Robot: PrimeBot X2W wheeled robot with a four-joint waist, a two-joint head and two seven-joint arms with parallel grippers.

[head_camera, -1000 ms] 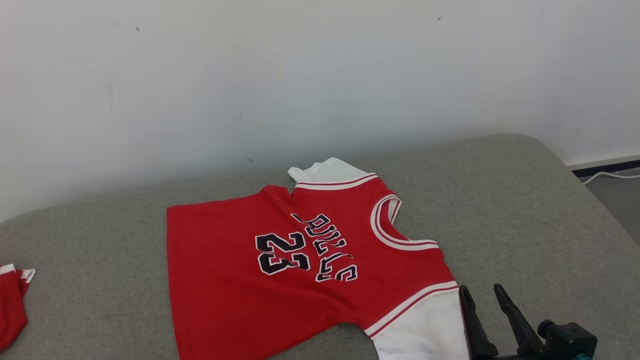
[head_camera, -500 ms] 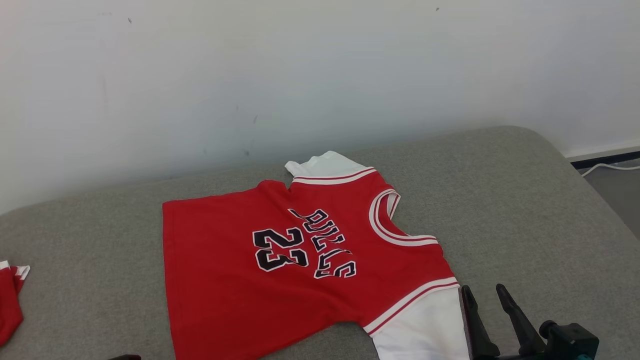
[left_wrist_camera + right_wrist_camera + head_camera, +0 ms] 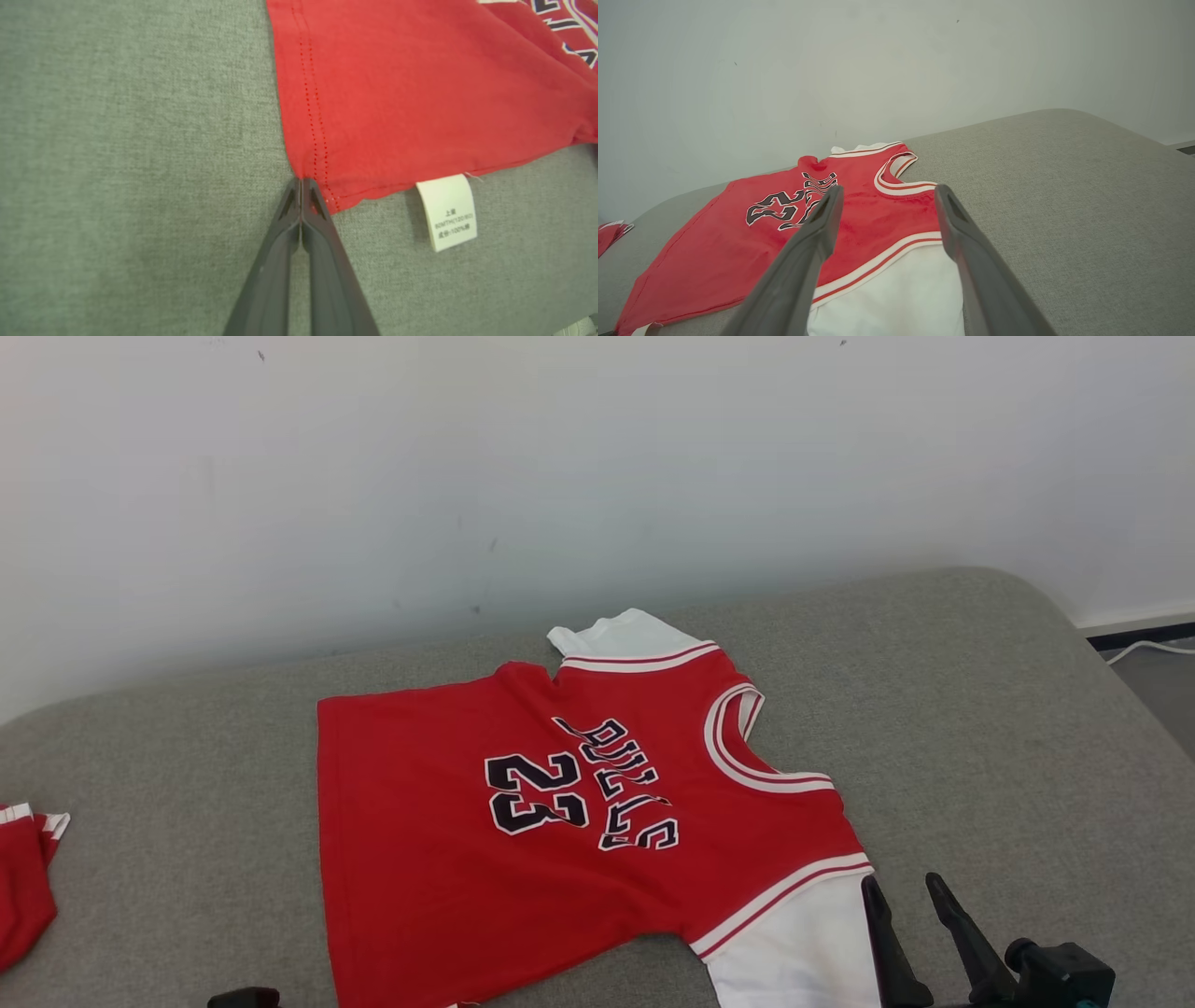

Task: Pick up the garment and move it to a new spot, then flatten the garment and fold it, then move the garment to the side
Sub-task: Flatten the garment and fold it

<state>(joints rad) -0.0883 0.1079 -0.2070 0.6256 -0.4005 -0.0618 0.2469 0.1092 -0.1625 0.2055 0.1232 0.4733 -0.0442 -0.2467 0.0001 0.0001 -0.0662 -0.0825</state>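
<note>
**Jersey lies flat, fold yet to come**

At the near hem corner of the red short-sleeved fabric jersey [image 3: 448, 859], printed "BULLS 23", the left gripper [image 3: 301, 181] has its jaws pressed together, with the tips touching the stitched edge. Whether any cloth is nipped between them cannot be told. A white rectangular care label [image 3: 447, 212] pokes out just beside that corner. Above the jersey's near white sleeve [image 3: 794, 961], the right gripper [image 3: 888, 191] hangs with jaws wide apart, holding nothing. Well apart from the jersey's hem side sits a crumpled red-and-white cloth [image 3: 23, 887]. The jersey itself lies spread face up, almost smooth, on the grey woven upholstered cushion [image 3: 980, 709]. Its far white sleeve [image 3: 625, 635] is slightly rucked, and the plain white wall [image 3: 560, 476] rises behind it. Placing and flattening look largely done; the folding and the final move aside appear to remain.
</note>
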